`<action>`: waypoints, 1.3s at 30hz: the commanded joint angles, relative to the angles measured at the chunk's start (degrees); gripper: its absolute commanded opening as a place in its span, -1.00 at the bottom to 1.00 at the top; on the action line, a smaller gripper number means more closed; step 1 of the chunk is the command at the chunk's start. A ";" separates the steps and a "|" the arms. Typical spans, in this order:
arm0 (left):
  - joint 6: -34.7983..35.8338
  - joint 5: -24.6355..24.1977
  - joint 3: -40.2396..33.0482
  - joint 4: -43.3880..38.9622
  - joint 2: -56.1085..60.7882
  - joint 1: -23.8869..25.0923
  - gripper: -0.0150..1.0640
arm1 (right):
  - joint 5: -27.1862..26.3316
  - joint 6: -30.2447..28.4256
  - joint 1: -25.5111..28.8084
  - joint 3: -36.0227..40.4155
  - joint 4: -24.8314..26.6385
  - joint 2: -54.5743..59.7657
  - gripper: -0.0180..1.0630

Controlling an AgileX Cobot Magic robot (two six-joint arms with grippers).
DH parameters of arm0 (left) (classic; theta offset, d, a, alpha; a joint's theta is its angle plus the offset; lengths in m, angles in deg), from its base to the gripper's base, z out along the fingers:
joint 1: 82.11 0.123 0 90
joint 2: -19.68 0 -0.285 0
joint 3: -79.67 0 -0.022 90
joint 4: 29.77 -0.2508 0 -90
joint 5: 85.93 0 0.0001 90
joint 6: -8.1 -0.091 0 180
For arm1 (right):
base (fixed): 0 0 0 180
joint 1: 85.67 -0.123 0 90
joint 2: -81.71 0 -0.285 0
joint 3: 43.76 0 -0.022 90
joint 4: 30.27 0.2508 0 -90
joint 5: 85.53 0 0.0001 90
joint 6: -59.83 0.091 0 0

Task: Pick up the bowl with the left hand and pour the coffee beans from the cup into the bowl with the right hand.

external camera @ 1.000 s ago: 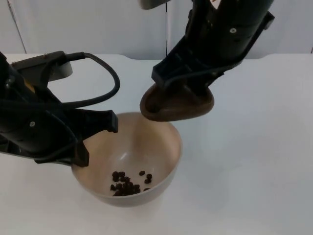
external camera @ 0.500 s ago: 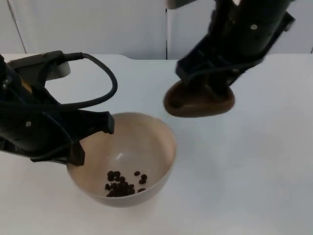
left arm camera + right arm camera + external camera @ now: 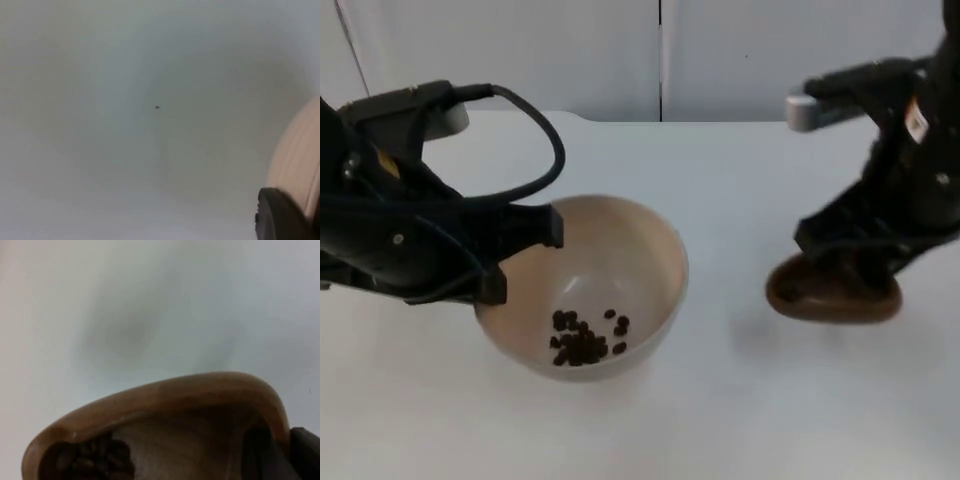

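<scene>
Overhead, the left gripper (image 3: 515,255) is pinching the rim of the beige bowl (image 3: 585,285), with coffee beans (image 3: 585,338) lying inside. Well right of the bowl, across bare white table (image 3: 720,420), the right gripper (image 3: 850,265) is clamping the brown cup (image 3: 833,296). At the left wrist, a fingertip (image 3: 280,215) is pressing the bowl's wall. At the right wrist, beans are sitting inside the cup's rim, a finger (image 3: 305,455) gripping it.

You see brown cup (image 3: 170,410) rim close up, w/ coffee beans (image 3: 87,460) piled inside at one end. Black fingertip (image 3: 305,452) touching cup rim at opposite end. White table (image 3: 150,305) beyond cup.
</scene>
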 commanded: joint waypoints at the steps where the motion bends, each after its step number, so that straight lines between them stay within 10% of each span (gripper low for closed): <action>1: 0.62 1.89 0.23 -0.05 -1.71 0.13 -0.98 | -3.02 0.74 1.69 2.66 0.18 -0.57 -0.97; 28: 0.62 6.74 0.23 -0.29 -10.13 0.13 -0.98 | -15.83 4.44 7.03 11.45 -0.91 -0.57 -0.97; 39: 0.62 5.36 0.23 -0.29 -10.13 0.13 -0.98 | -18.16 16.35 7.03 14.85 -11.63 -0.57 -0.97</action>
